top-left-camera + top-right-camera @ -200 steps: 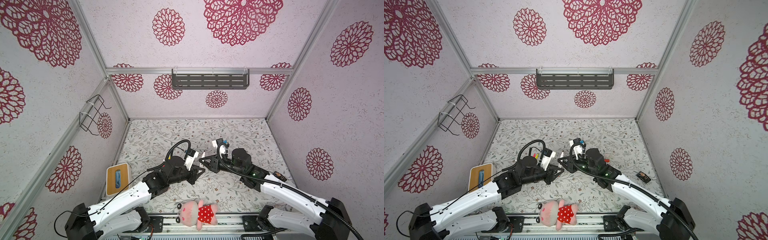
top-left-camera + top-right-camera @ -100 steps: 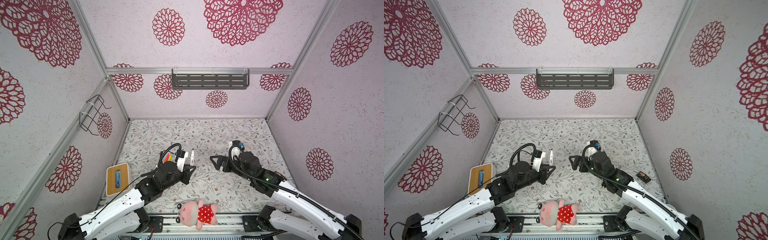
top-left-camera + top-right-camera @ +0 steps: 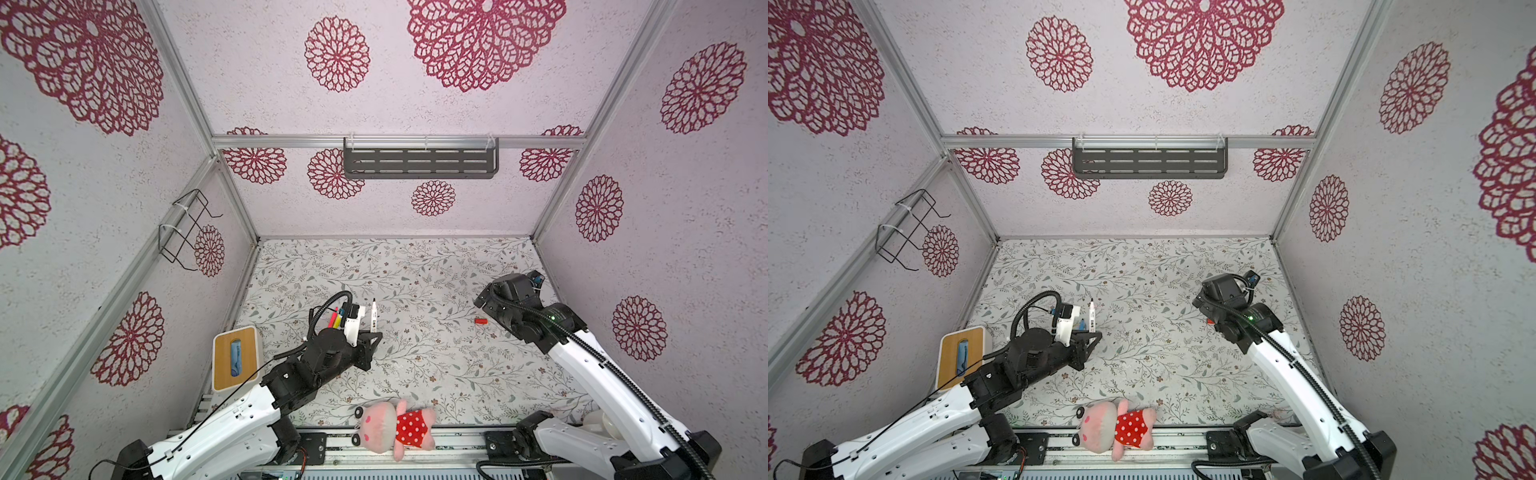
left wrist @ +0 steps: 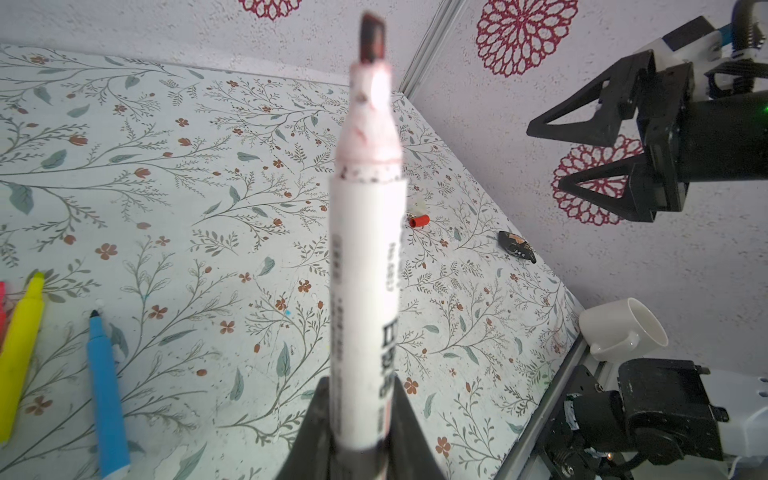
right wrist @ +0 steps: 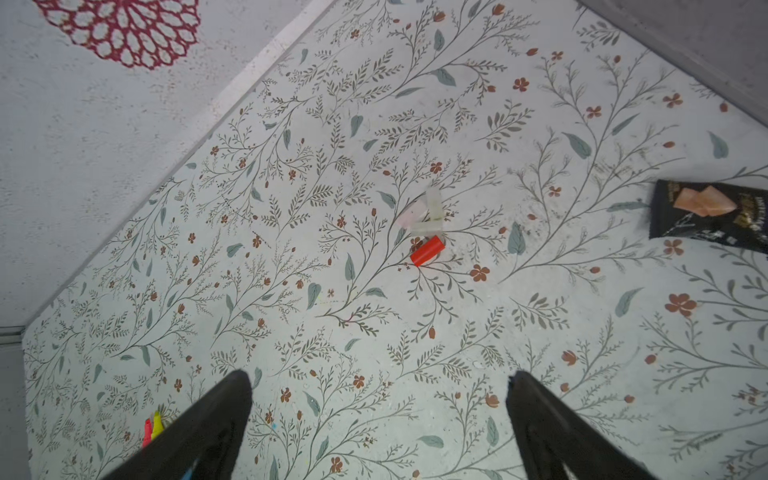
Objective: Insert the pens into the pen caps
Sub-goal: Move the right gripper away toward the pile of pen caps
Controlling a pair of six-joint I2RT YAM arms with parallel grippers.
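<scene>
My left gripper (image 3: 374, 333) (image 4: 359, 384) is shut on the lower barrel of the white pen (image 3: 374, 316) (image 3: 1092, 312) (image 4: 365, 270), which stands upright with its dark tip bare. The yellow pen (image 4: 20, 353), the blue pen (image 4: 106, 395) and a pink pen (image 4: 2, 299) lie together on the mat beside that gripper. A red pen cap (image 3: 481, 321) (image 4: 419, 221) (image 5: 427, 250) lies on the mat at the right, with pale translucent caps (image 5: 424, 212) touching it. My right gripper (image 3: 480, 303) (image 4: 545, 157) (image 5: 379, 376) hangs above the red cap, open and empty.
A black snack packet (image 5: 706, 216) (image 4: 517, 246) lies near the right wall. A white cup (image 4: 619, 328) sits off the mat's front right corner. A plush pig (image 3: 390, 424) lies at the front edge and a tissue box (image 3: 235, 357) at the left.
The two grippers, close together at the middle a second ago, have drawn apart. The right one has opened and swung to the right; the left has pulled back left with the white pen.
</scene>
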